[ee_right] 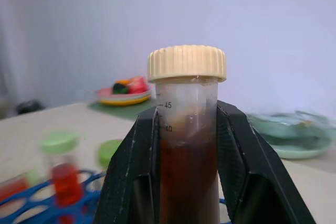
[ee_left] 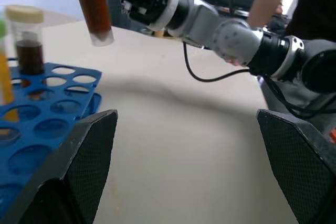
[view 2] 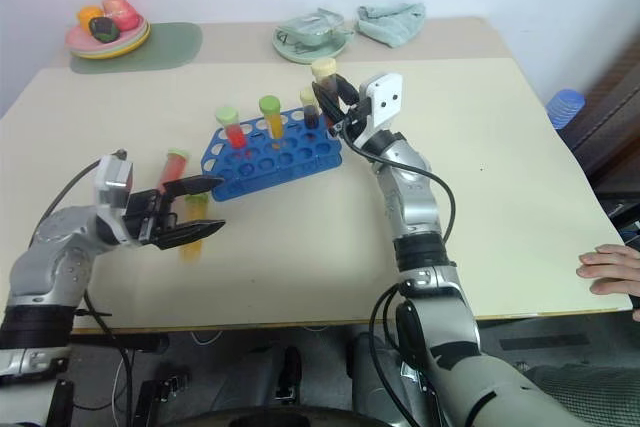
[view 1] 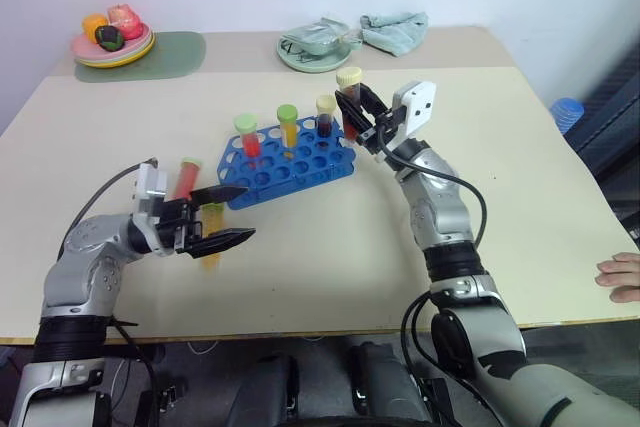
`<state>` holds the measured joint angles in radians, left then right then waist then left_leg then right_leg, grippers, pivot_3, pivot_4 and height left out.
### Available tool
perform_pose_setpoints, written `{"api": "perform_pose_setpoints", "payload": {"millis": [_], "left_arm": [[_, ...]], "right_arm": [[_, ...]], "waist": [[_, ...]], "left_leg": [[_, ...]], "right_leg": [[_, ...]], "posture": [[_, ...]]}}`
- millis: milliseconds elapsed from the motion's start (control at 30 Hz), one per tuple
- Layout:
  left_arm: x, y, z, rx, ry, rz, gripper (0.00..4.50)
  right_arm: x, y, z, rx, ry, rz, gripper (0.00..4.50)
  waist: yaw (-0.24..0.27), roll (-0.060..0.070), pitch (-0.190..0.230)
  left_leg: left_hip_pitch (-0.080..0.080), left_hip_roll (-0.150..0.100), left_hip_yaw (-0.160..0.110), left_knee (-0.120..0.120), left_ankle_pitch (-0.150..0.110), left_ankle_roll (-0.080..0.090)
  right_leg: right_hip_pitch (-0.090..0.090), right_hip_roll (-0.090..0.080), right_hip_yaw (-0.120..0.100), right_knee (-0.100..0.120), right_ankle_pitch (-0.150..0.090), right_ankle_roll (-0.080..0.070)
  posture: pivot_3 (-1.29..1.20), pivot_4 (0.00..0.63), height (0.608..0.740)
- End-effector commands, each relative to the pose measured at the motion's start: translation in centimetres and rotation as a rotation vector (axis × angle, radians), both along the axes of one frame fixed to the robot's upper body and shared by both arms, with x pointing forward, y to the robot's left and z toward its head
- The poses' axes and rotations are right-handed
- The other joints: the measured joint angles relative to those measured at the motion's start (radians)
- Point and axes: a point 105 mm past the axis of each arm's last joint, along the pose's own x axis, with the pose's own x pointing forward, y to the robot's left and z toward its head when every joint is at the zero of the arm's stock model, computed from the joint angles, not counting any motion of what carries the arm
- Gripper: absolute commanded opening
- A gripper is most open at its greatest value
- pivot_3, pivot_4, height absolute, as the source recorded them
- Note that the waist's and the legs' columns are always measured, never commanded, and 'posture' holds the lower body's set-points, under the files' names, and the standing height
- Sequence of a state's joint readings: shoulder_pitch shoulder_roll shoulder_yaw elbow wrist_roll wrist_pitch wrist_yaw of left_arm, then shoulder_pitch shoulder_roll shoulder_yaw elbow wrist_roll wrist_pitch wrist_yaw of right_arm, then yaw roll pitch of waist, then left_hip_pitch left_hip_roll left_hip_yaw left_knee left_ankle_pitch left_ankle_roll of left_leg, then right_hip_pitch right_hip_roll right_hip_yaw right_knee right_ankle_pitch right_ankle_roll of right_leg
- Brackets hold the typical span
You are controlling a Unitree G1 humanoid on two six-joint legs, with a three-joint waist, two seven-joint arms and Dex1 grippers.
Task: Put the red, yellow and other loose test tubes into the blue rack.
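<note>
Three tubes stand in the blue rack [view 1: 290, 159] at frame centre. The right end effector [view 1: 357, 113] pinches a brown tube [view 1: 349, 99] above the rack's right end; the left end effector [view 1: 222, 215] gapes beside two tubes lying on the bench [view 1: 330, 257], lower left.

1. We record a beige table [view 1: 330, 247] with a pale top.
2. On it stands a blue rack [view 1: 290, 165], just ahead of the left gripper's [view 1: 228, 215] spread jaws and below the tips of the right gripper [view 1: 356, 117].
3. We note a red-filled tube [view 1: 185, 177] and a yellow-filled tube [view 1: 212, 247] lying on the top, both right by the left jaws.
4. A green mat [view 1: 175, 52] bearing stacked plates [view 1: 112, 50] lies far beyond the left jaws.
5. A pale green plate [view 1: 312, 52] and a green cloth [view 1: 395, 29] lie beyond the right jaws.
6. A person's hand [view 1: 620, 277] rests at the table's right edge.
</note>
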<state>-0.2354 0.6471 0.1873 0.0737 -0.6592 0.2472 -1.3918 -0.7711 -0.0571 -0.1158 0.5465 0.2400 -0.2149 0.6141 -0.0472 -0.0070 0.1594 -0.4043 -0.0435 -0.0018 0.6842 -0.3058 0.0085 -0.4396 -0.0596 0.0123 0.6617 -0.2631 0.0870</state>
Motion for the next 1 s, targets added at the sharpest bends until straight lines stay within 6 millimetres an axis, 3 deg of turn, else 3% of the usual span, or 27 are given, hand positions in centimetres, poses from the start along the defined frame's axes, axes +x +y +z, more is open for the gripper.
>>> {"api": "perform_pose_setpoints", "payload": {"millis": [33,500,1000], "left_arm": [[-0.6,0.7,1.4,-0.008,-0.058,0.028,4.38],[-2.1,2.5,1.9,0.0,-0.04,0.119,4.38],[-2.8,3.3,3.2,0.01,-0.043,0.16,4.38]], "right_arm": [[0.1,0.5,1.3,0.056,-0.082,0.01,0.83],[-0.2,3.0,-1.8,0.135,-0.025,0.08,0.83],[1.5,0.7,-3.4,0.187,0.048,-0.031,0.83]], "waist": [[0.0,0.0,0.0],[-0.001,0.0,0.0],[-0.014,0.001,0.0]], "left_leg": [[0.0,0.0,0.0,0.0,0.0,0.0],[0.0,0.0,0.0,0.0,0.0,0.0],[0.002,0.0,0.0,0.0,0.0,-0.001]], "right_leg": [[0.0,0.0,0.0,0.0,0.0,0.0],[0.0,0.0,0.0,0.0,0.0,0.0],[0.002,0.0,0.0,0.0,0.0,-0.001]], "posture": [[0.0,0.15,0.74],[0.0,0.15,0.74],[0.0,0.15,0.74]]}}
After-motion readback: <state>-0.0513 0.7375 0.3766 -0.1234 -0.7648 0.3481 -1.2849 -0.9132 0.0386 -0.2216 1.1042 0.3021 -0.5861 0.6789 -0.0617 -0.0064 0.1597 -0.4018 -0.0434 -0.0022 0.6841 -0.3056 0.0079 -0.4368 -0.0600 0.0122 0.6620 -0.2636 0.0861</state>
